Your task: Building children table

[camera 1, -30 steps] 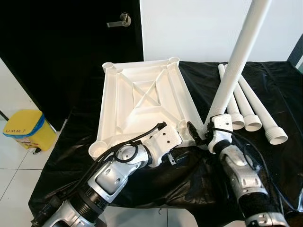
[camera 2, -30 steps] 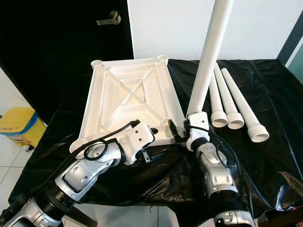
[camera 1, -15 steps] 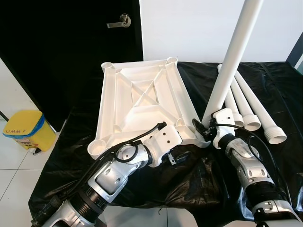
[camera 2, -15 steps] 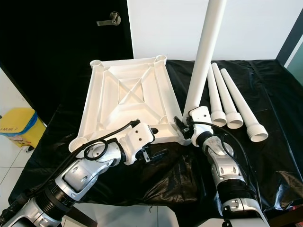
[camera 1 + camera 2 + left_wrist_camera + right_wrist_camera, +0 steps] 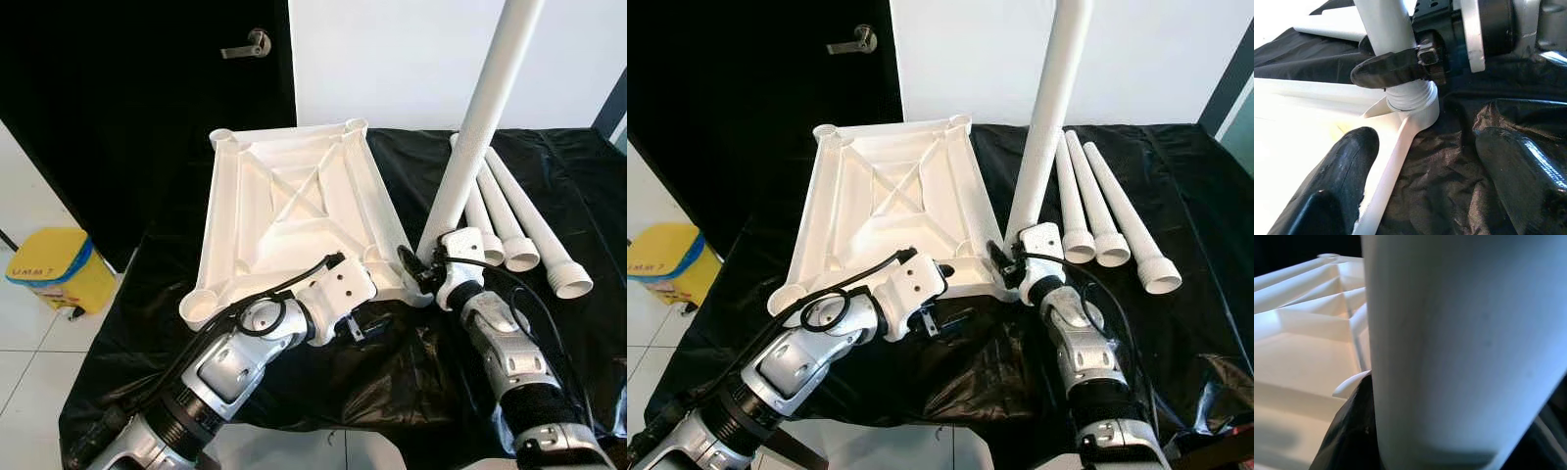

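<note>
The white table top (image 5: 294, 211) lies upside down on the black-covered table, a round socket at each corner. My right gripper (image 5: 423, 269) is shut on the lower end of a long white table leg (image 5: 480, 117). The leg stands nearly upright, and its threaded end sits in the near right corner socket (image 5: 1413, 105). My left gripper (image 5: 1425, 161) is open at the top's near edge beside that corner. One of its fingers (image 5: 1347, 166) rests over the white rim and the other hangs over the black cloth. Three more legs (image 5: 514, 225) lie side by side to the right.
A black plastic sheet (image 5: 549, 166) covers the work table, crumpled along the near edge. A yellow bin (image 5: 49, 266) stands on the white floor to the left. Behind are a black door with a metal handle (image 5: 247, 43) and a white wall.
The right arm has shifted and its wrist has turned, bringing the leg a little straighter over the corner socket. The left arm and the table top stay where they were.
</note>
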Robot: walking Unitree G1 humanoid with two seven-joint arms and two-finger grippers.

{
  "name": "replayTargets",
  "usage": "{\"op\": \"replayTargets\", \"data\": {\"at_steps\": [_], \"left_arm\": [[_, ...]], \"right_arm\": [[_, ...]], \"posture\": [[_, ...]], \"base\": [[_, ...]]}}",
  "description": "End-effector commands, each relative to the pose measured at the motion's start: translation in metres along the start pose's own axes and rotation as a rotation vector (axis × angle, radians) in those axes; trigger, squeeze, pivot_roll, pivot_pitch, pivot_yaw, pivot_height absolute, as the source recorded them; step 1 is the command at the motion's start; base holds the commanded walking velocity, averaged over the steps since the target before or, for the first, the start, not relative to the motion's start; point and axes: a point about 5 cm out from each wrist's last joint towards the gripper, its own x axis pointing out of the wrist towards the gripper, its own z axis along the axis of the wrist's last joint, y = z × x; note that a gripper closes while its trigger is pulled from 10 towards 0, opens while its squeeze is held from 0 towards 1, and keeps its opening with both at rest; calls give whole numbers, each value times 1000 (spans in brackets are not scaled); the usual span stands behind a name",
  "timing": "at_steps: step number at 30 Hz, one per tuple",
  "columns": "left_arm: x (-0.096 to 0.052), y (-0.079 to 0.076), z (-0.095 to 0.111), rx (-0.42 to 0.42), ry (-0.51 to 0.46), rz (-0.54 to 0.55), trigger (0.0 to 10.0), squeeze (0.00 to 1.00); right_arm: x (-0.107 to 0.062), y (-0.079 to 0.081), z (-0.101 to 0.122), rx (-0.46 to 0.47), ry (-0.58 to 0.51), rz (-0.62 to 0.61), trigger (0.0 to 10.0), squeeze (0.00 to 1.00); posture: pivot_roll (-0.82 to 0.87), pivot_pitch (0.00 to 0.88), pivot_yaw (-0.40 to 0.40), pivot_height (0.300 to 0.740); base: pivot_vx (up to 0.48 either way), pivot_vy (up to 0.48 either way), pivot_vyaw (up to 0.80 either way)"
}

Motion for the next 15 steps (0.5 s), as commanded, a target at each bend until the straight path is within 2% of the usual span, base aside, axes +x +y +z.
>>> {"op": "replayTargets", "data": {"at_steps": [1, 3, 6, 9, 11, 13, 15], "left_arm": [[-1, -1, 0, -2, 4, -109, 10000, 0], [-4, 4, -2, -1, 15, -88, 10000, 0], [-5, 8, -4, -1, 20, -76, 10000, 0], [-10, 17, -8, 2, 40, -39, 10000, 0], [-11, 21, -9, 1, 46, -24, 10000, 0], [-11, 21, -9, 1, 46, -24, 10000, 0], [-10, 28, -11, -10, 65, 11, 10000, 0]], "right_arm": [[-5, 3, -16, 29, 81, -70, 10000, 0], [-7, 4, -17, 43, 81, -164, 10000, 0], [-9, 5, -18, 45, 87, -216, 10000, 0], [-14, 11, -20, 72, 100, -370, 10000, 0], [-15, 16, -21, 86, 103, -427, 10000, 0], [-15, 16, -21, 86, 103, -427, 10000, 0], [-13, 24, -17, 102, 91, -443, 10000, 0]], "posture": [[-213, 19, 28, 740], [-209, 22, 28, 740], [-209, 23, 29, 740], [-210, 24, 31, 740], [-210, 23, 32, 740], [-210, 23, 32, 740], [-213, 24, 37, 740]], "base": [[0, 0, 0], [0, 0, 0], [0, 0, 0], [0, 0, 0], [0, 0, 0], [0, 0, 0], [0, 0, 0]]}}
